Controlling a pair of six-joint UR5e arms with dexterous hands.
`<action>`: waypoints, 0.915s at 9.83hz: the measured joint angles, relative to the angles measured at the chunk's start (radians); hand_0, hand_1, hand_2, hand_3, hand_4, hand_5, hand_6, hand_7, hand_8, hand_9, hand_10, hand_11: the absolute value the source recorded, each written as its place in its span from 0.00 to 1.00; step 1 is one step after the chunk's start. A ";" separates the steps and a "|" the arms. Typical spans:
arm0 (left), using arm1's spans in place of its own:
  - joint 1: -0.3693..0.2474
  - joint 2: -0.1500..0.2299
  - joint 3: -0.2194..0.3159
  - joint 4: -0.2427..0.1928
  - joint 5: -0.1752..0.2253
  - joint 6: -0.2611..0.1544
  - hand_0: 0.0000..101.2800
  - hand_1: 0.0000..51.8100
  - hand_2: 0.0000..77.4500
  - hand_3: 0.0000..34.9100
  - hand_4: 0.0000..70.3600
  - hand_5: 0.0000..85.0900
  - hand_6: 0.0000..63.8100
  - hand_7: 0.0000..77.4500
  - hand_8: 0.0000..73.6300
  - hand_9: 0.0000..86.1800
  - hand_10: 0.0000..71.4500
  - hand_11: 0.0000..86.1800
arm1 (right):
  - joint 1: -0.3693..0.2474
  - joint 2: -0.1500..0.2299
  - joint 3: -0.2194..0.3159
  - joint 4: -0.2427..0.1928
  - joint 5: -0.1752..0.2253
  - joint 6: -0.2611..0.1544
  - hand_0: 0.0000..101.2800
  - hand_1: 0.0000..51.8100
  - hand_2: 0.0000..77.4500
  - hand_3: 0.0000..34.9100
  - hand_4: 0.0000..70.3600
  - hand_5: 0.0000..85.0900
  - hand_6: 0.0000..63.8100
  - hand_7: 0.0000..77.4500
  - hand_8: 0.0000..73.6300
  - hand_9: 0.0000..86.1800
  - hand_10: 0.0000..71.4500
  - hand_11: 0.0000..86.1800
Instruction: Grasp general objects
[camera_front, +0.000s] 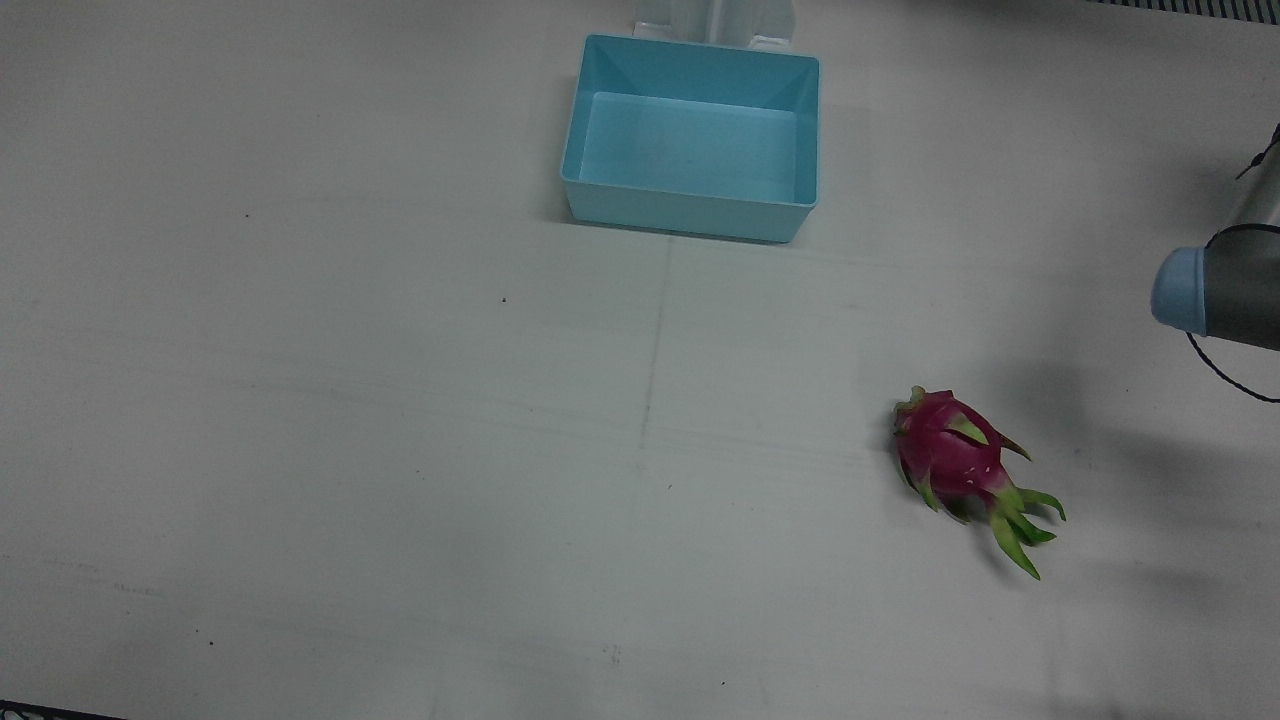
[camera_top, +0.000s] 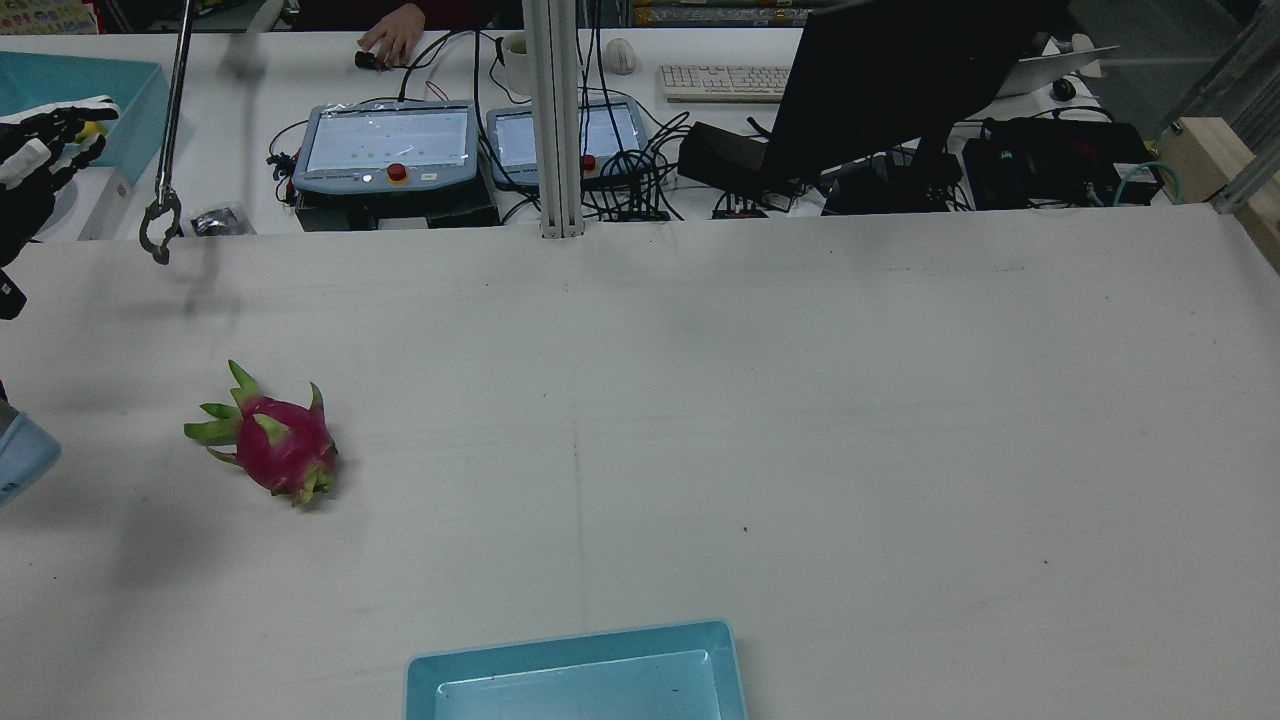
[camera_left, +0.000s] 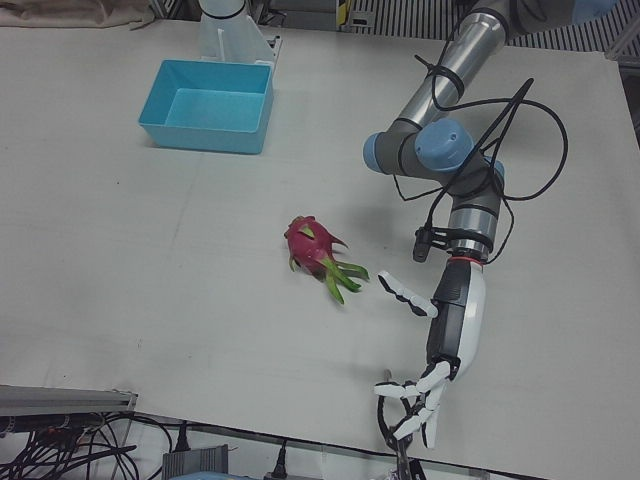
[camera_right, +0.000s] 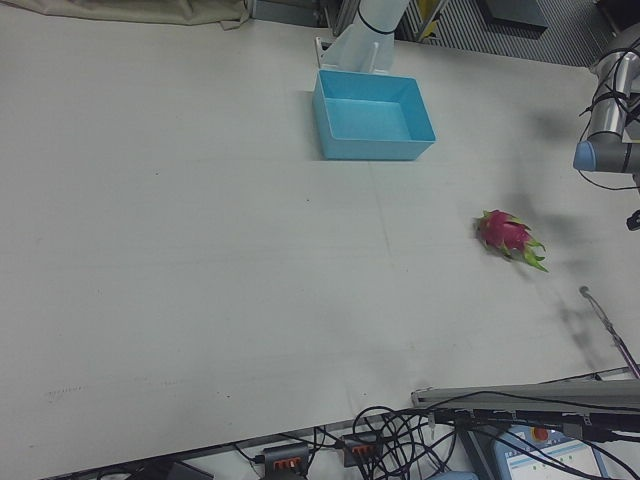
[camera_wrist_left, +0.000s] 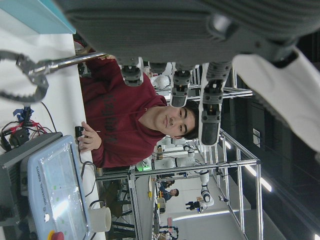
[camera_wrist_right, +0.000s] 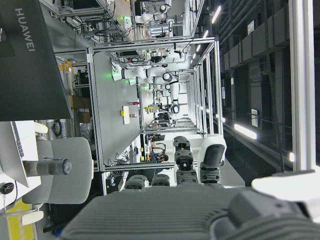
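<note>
Showing the left hand (camera_left: 440, 345) splayed empty beside the dragon fruit (camera_left: 318, 250), left-front outdoes front.

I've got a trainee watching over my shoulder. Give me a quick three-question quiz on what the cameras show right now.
1. True or false: the dragon fruit lies inside the bin.
2. Which hand is near the fruit: A left, B right?
3. Fill in: the left hand's fingers are ___ and hold nothing.

Key: 1 false, it lies on the table; 2 A; 3 apart.
</note>
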 joint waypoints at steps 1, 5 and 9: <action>-0.006 -0.012 0.007 -0.001 0.002 0.011 0.50 0.00 0.01 0.00 0.41 0.29 0.19 0.24 0.03 0.03 0.21 0.01 | 0.000 0.000 0.000 0.000 0.000 0.000 0.00 0.12 0.02 0.00 0.00 0.87 0.00 0.00 0.00 0.01 0.00 0.01; -0.015 -0.021 0.016 -0.045 0.007 0.030 0.50 0.00 0.02 0.00 0.39 0.30 0.21 0.25 0.03 0.03 0.21 0.01 | 0.000 0.000 0.000 0.000 0.000 0.000 0.00 0.12 0.02 0.00 0.00 0.87 0.00 0.00 0.00 0.01 0.00 0.01; -0.036 0.024 -0.206 -0.087 0.132 0.258 0.48 0.00 0.02 0.00 0.30 0.24 0.21 0.26 0.04 0.03 0.21 0.01 | 0.000 0.000 0.000 0.000 0.000 0.000 0.00 0.12 0.02 0.00 0.00 0.87 0.00 0.00 0.00 0.01 0.00 0.01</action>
